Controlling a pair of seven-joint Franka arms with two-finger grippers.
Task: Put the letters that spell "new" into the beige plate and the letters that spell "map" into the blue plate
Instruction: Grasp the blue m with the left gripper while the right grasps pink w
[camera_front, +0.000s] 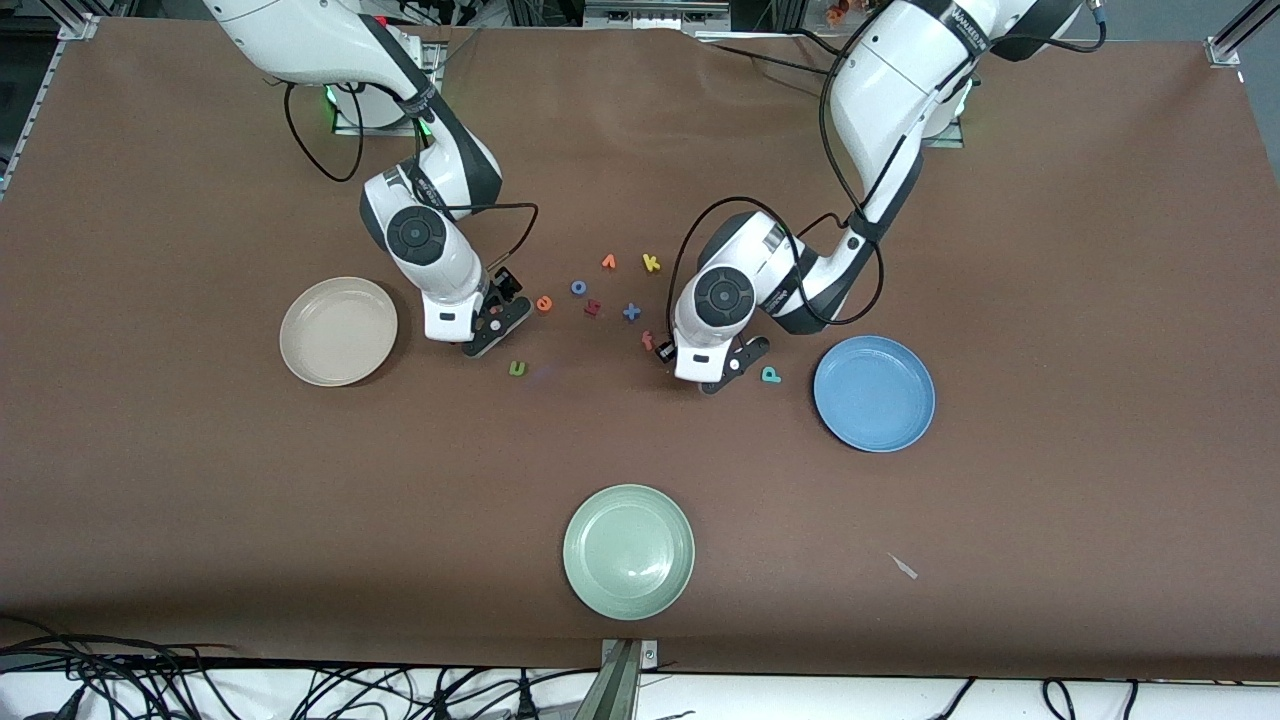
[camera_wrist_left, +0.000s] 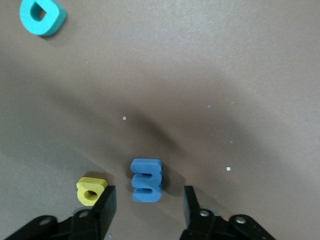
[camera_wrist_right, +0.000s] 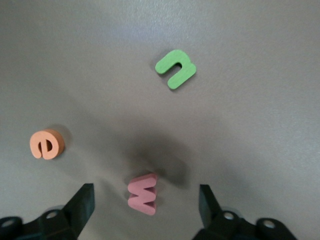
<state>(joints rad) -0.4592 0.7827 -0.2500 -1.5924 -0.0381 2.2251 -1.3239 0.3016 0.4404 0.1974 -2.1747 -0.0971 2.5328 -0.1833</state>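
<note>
Brown cloth covers the table (camera_front: 640, 150) in the front view. We see both arms bent down over the scattered letters in the middle of the frame. The left gripper (camera_front: 712, 372) sits low beside the teal foam letter p (camera_front: 770, 375). Its wrist hides its fingertips and whatever lies under them. The round blue plate (camera_front: 873, 392) is empty, toward the left arm's end. The right gripper (camera_front: 492, 325) is down beside the orange foam letter e (camera_front: 544, 303), with the green foam letter n (camera_front: 516, 369) lower in the frame. The round beige plate (camera_front: 338, 331) lies empty toward the right arm's end.

In the left wrist view, we find the left gripper (camera_wrist_left: 149, 194) partly spread. The blue foam letter m (camera_wrist_left: 146, 180) stands between its fingers (camera_wrist_left: 109, 200), with a gap on each side. The yellow foam letter a (camera_wrist_left: 91, 190) lies just outside one finger. The p (camera_wrist_left: 42, 16) is well apart, cut by the frame edge.

In the right wrist view, the right gripper (camera_wrist_right: 145, 190) is spread wide. The pink foam letter w (camera_wrist_right: 143, 194) lies between its fingers (camera_wrist_right: 86, 196), touching neither. The e (camera_wrist_right: 46, 144) and n (camera_wrist_right: 175, 68) lie flat nearby.
</note>
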